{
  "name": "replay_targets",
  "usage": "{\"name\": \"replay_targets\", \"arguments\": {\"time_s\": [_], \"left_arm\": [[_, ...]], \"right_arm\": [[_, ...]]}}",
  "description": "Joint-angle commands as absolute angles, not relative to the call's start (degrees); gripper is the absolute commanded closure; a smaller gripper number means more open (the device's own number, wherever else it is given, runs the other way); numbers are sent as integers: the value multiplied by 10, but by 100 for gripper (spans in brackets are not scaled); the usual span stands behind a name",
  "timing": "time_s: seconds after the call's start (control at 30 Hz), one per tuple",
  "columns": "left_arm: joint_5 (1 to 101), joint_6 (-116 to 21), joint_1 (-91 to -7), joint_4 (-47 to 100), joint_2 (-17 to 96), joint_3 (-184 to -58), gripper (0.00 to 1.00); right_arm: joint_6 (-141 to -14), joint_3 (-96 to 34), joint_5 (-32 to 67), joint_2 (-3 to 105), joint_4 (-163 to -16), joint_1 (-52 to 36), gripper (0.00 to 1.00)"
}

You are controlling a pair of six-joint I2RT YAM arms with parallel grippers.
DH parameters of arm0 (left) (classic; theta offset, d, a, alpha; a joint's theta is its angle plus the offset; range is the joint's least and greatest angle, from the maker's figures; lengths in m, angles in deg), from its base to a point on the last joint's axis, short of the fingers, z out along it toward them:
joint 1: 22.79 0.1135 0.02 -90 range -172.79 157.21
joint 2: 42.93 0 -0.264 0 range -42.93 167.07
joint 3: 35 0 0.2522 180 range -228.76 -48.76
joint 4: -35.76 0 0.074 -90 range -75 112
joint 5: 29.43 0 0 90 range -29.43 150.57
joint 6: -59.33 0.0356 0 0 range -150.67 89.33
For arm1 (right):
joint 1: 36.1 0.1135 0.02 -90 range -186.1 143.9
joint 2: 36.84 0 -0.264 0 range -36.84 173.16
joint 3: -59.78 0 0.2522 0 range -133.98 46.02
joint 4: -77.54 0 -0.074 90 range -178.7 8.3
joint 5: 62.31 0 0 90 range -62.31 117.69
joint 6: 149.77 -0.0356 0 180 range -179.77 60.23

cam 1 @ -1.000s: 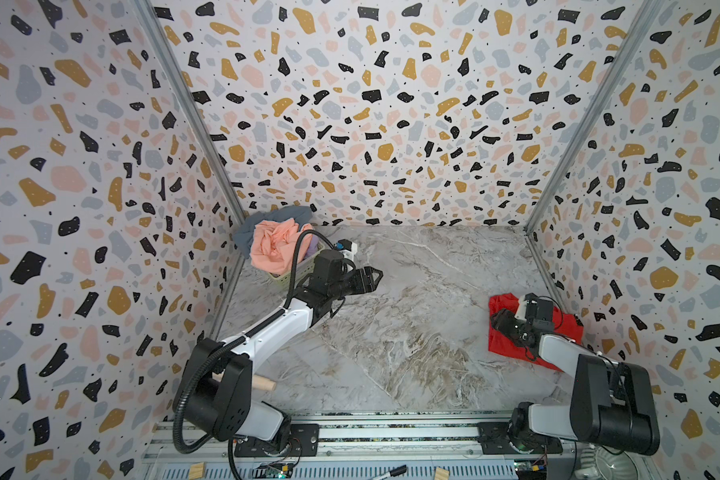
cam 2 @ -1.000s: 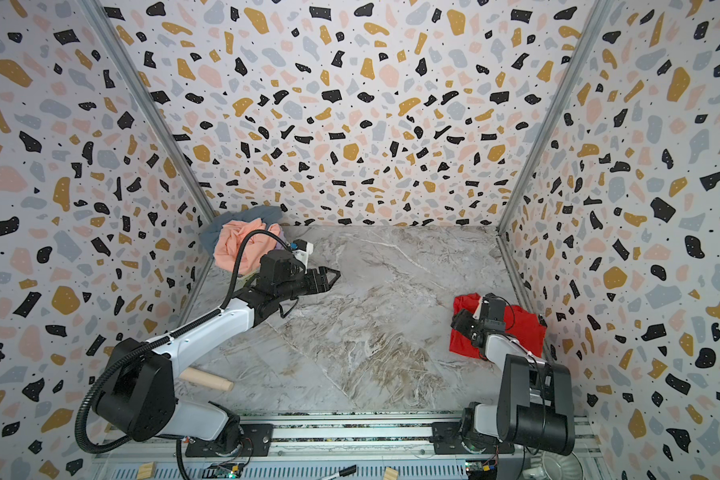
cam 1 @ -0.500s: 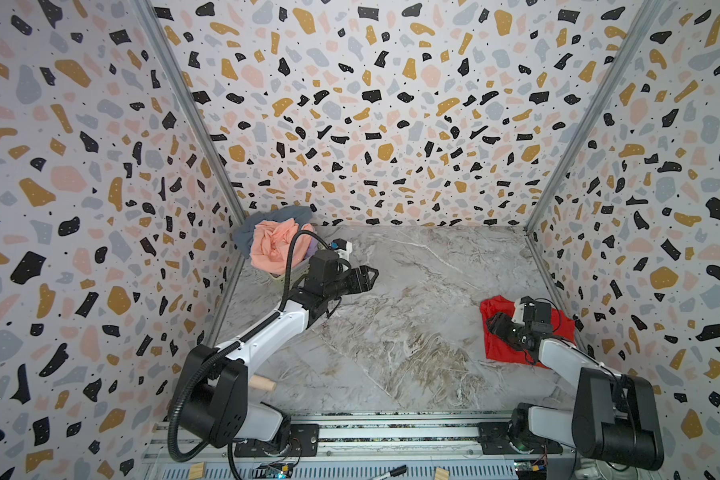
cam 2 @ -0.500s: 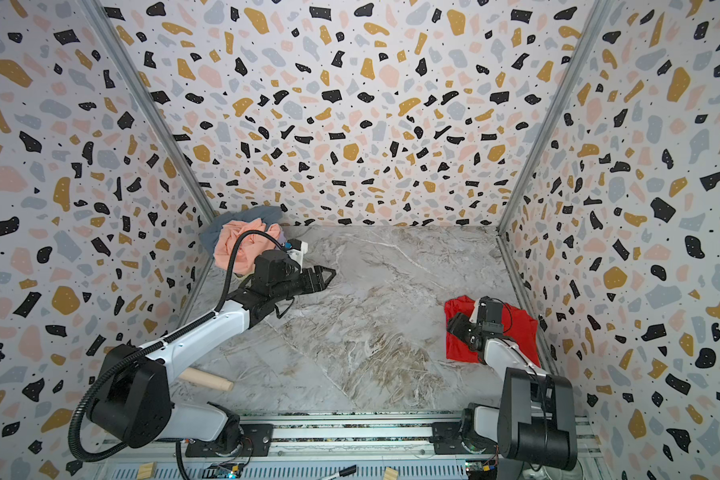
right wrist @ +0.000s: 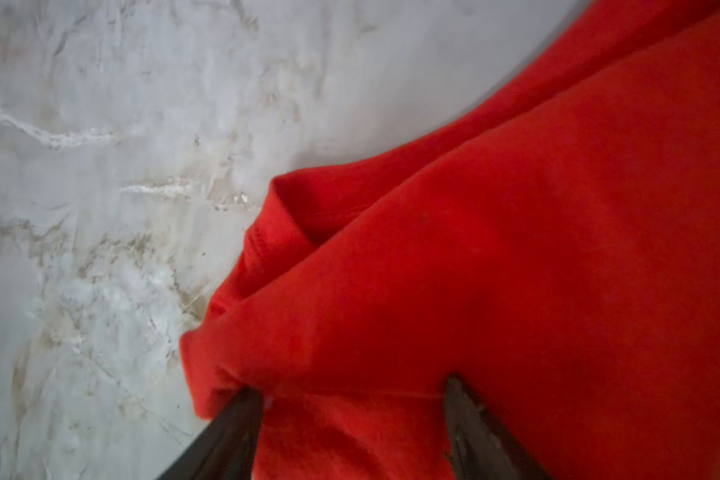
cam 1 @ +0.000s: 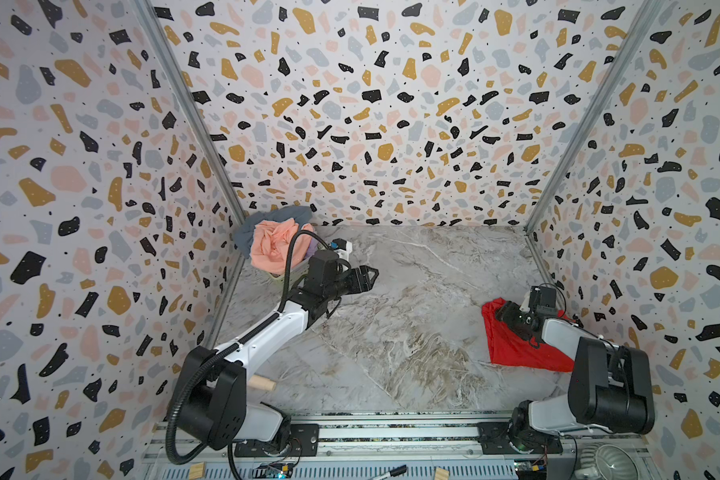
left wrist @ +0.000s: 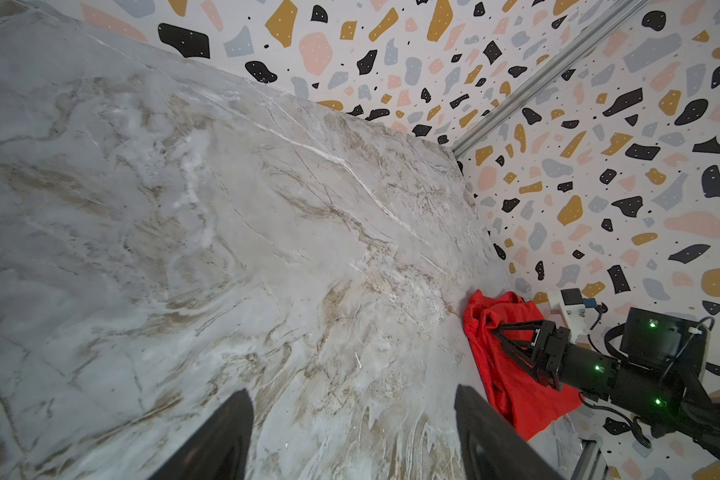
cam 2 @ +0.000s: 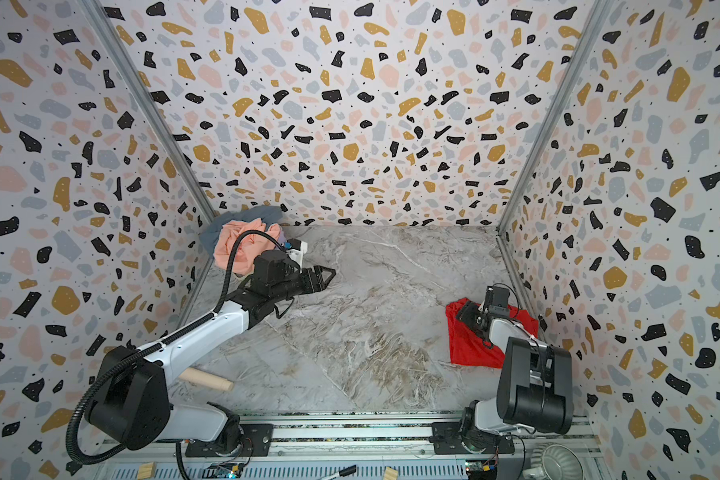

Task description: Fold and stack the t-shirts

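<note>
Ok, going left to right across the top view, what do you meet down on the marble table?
Pile of t-shirts in the back corner → left gripper → red t-shirt near the right wall.

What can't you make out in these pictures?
- Red shirt: its wall-side part hidden by the right arm, both top views.
- Slate grey-blue shirt: mostly buried under the peach-pink shirt, both top views.
- Right claw: whether its tips press the red cloth, blurred in the right wrist view.
</note>
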State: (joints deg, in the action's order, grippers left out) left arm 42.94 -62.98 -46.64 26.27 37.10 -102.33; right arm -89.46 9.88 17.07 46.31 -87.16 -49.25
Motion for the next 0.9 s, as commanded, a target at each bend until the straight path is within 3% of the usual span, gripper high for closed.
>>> {"name": "replay_targets", "arguments": {"time_s": [0.0, 0.27, 0.67, 0.77, 0.87], "left_arm": [[437, -624, -462, 272, 347, -1014, 23], [448, -613, -453, 258, 346, -1031, 23], [444, -608, -451, 262, 355, -1034, 23], [449, -588, -450, 264, 342, -1025, 21], [518, -554, -445, 258, 311, -1010, 4]], "right_arm": [[-889, 107, 178, 479, -858, -498, 31], [-888, 217, 124, 406, -852, -491, 32], [-889, 201, 129, 359, -826, -464, 31], [-868, 162, 140, 338, -824, -442, 28], [-845, 132, 153, 298, -848, -428, 11]]}}
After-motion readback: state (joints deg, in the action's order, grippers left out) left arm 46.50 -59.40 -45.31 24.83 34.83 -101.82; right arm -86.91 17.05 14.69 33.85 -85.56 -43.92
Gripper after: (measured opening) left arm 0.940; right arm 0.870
